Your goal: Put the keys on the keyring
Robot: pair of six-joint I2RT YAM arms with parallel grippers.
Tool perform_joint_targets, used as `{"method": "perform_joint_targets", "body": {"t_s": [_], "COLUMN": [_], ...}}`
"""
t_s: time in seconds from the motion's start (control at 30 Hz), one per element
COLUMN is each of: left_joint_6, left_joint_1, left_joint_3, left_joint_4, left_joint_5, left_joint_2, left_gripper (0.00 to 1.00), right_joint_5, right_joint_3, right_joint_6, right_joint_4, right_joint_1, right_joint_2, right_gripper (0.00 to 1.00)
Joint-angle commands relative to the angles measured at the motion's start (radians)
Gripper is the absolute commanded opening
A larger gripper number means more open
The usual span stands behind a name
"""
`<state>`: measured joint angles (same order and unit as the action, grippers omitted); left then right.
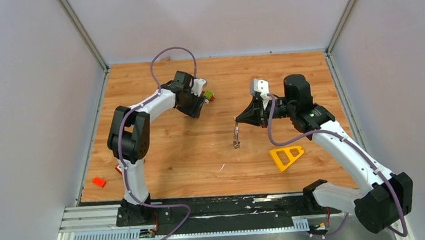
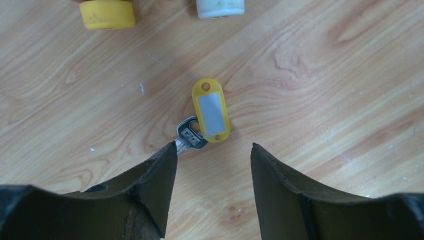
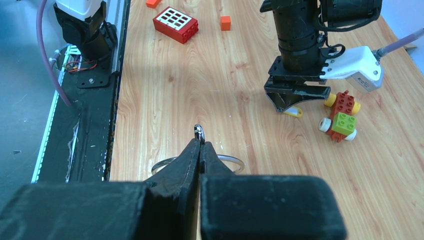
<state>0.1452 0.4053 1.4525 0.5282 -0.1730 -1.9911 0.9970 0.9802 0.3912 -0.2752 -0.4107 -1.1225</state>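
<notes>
A silver key (image 2: 190, 137) with a yellow tag (image 2: 211, 111) lies flat on the wood. My left gripper (image 2: 214, 146) is open just above it, its left fingertip (image 2: 169, 152) over the key's blade. The tag also shows under that gripper in the right wrist view (image 3: 293, 112). My right gripper (image 3: 200, 142) is shut on the thin silver keyring (image 3: 233, 160), whose arcs show on both sides of the fingers. In the top view that gripper (image 1: 238, 121) holds the ring above the table's middle, with small metal keys (image 1: 236, 140) hanging below it.
A red-green-yellow toy car (image 3: 341, 117) stands beside the left gripper (image 1: 197, 105); its wheels (image 2: 107, 13) show in the left wrist view. A yellow plastic triangle (image 1: 286, 157) lies near the right arm. A red brick (image 3: 175, 24) and small red blocks (image 1: 99, 181) lie at the near left.
</notes>
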Motion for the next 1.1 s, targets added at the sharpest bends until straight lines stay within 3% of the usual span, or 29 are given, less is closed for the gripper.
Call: {"method": "perform_joint_targets", "body": {"t_s": [0.0,0.27,0.47,1.07], "left_joint_6": [-0.119,-0.141,-0.167,-0.157], "left_joint_1": [0.0,0.0,0.0,0.001], "left_joint_3": [0.047,0.049,0.048,0.006], "left_joint_4": [-0.078,-0.098,-0.097,-0.085], "left_joint_5": [0.033,0.094,0.071,0.054], "left_joint_2": [-0.02,-0.044,-0.054,-0.033], "left_gripper": [0.62,0.54,0.43,0.36], "right_joint_5": [0.021,0.023,0.025,0.025], "right_joint_3": [0.001,0.0,0.0,-0.002], "right_joint_6": [0.014,0.013,0.014,0.015], "right_joint_4": [0.019,0.02,0.02,0.02], "right_joint_1": [0.004,0.004,0.004,0.004], "right_joint_2": [0.002,0.002,0.003,0.006], "right_gripper": [0.0,0.0,0.0,0.0]}}
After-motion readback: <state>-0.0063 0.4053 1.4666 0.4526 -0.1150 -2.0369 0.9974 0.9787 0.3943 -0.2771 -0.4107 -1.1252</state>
